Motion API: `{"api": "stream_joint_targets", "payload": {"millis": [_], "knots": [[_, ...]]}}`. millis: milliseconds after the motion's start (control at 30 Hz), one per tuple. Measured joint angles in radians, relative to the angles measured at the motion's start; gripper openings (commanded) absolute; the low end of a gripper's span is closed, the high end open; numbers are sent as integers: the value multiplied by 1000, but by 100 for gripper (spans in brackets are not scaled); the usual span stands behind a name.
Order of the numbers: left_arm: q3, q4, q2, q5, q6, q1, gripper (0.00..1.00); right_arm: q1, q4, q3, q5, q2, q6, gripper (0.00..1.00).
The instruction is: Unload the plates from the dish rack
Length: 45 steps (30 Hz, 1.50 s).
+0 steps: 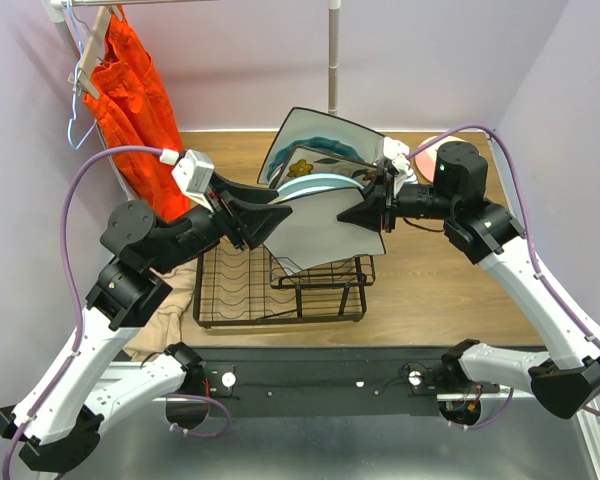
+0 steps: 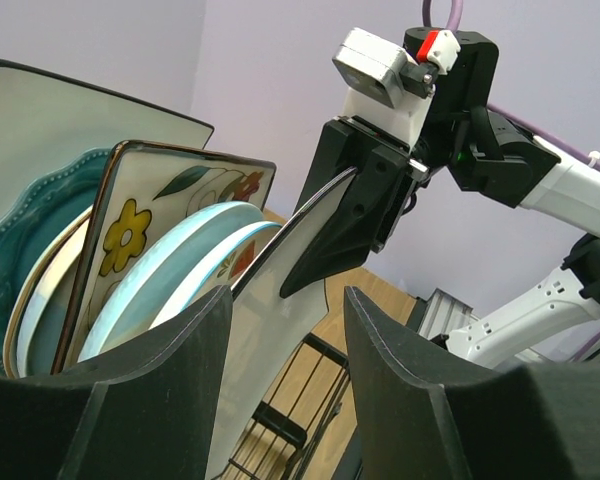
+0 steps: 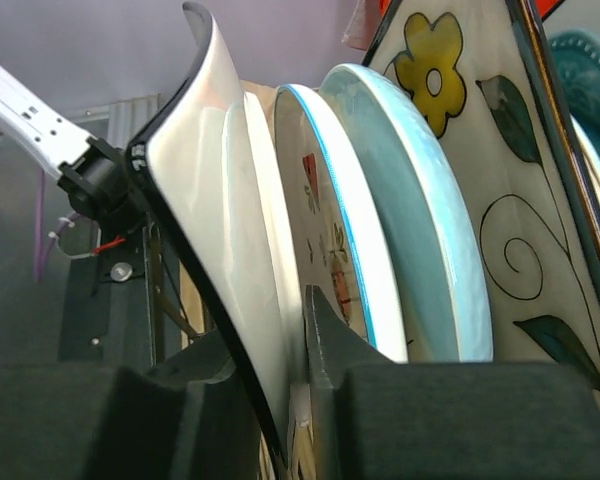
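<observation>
Several plates stand upright in the black wire dish rack (image 1: 240, 290). Frontmost is a white square plate with a dark rim (image 1: 320, 235) (image 3: 205, 150). My right gripper (image 1: 365, 210) (image 3: 265, 311) is shut on its right edge, one finger on each face. My left gripper (image 1: 272, 215) (image 2: 287, 295) stands open at the plate's left edge, the plate (image 2: 259, 354) showing in the gap close to the left finger. Behind it stand light blue round plates (image 3: 400, 200), a flower print square plate (image 2: 150, 220), a teal scalloped plate (image 2: 20, 240) and a large white square plate (image 1: 325, 130).
An orange garment (image 1: 130, 90) hangs at the back left, beside a metal pole (image 1: 333, 60). A beige cloth (image 1: 165, 310) lies left of the rack. A pink object (image 1: 425, 155) sits behind my right arm. The wooden table (image 1: 440, 280) shows right of the rack.
</observation>
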Motion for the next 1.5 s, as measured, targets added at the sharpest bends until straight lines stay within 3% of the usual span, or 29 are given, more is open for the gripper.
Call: {"api": "stream_joint_targets", "payload": {"millis": [133,167,1500], "knots": [[0,0,0,0,-3,0,57,1,1,0,11,-3,-37,1],[1,-1,1,0,-3,0,57,2,0,0,10,-3,-41,1],[97,-15,-41,12,-74,0,58,4,-77,176,63,8,58,1]]}}
